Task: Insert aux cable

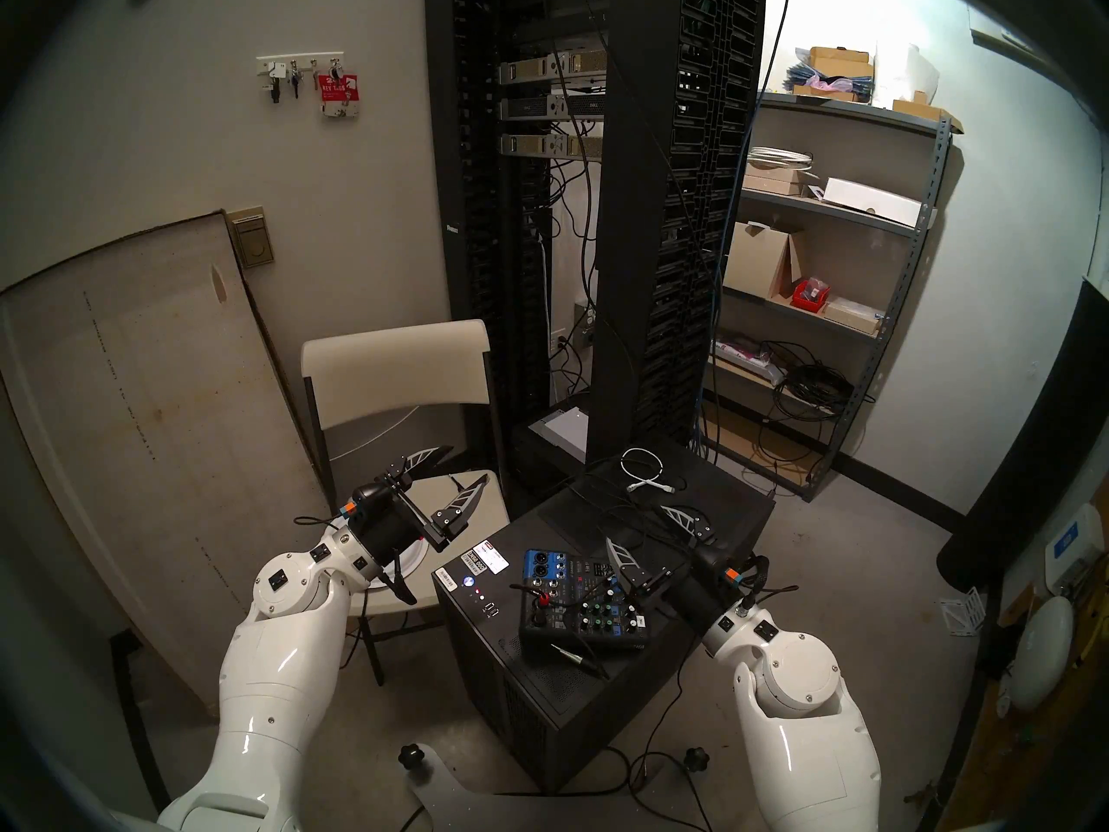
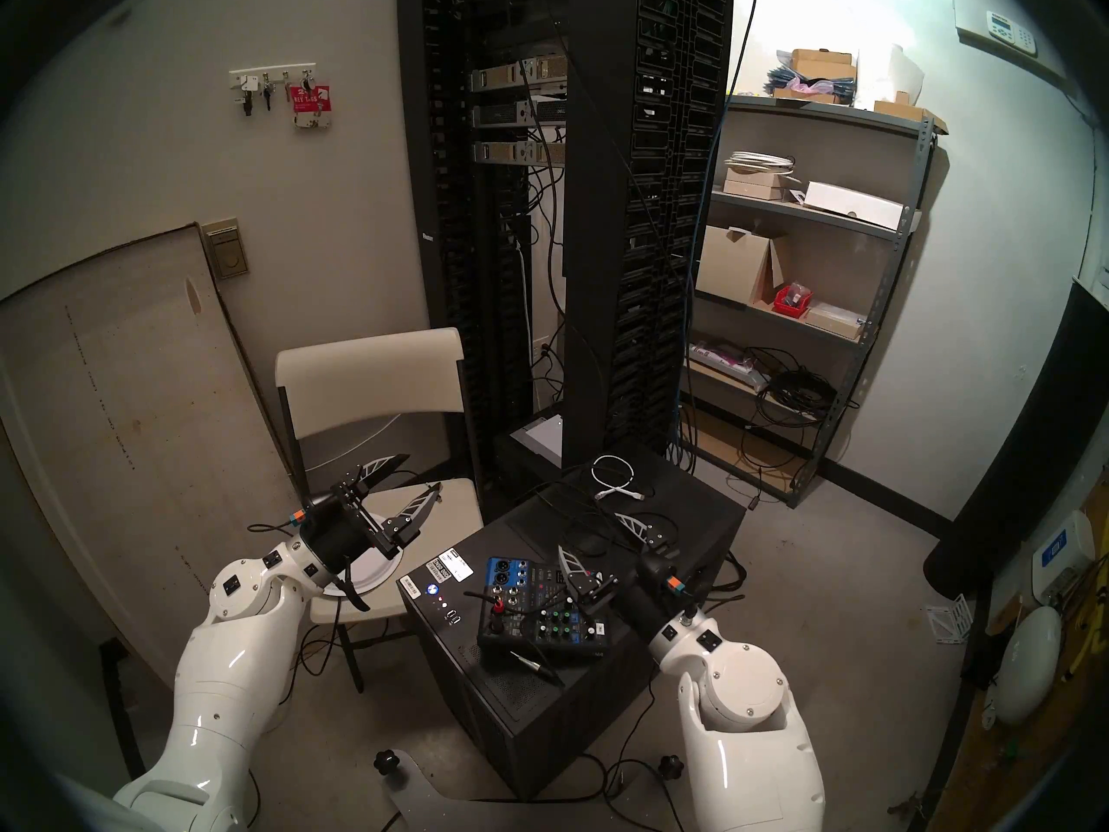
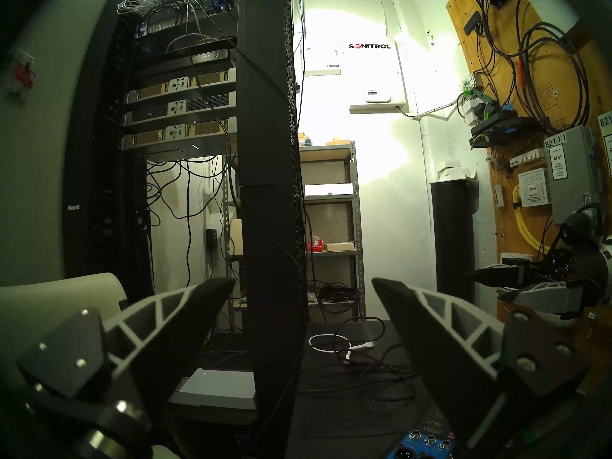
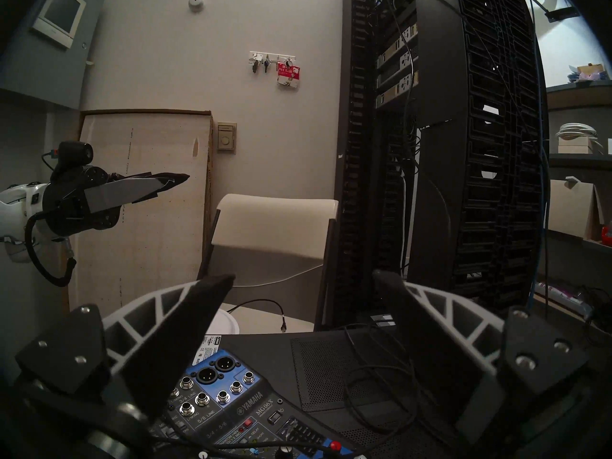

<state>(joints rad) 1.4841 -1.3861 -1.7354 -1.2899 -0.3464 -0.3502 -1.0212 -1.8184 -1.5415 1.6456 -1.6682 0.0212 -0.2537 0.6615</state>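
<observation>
Mixer [image 1: 579, 602] atop computer case [image 1: 660, 572], both claws empty

Glossy white arms [image 1: 258, 681], black wrists, black-and-grey trussed fingers [image 1: 465, 497].

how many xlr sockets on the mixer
2. Both sit side by side on the blue end of the mixer: the nearer XLR socket and the farther XLR socket. None appear hidden.
</observation>
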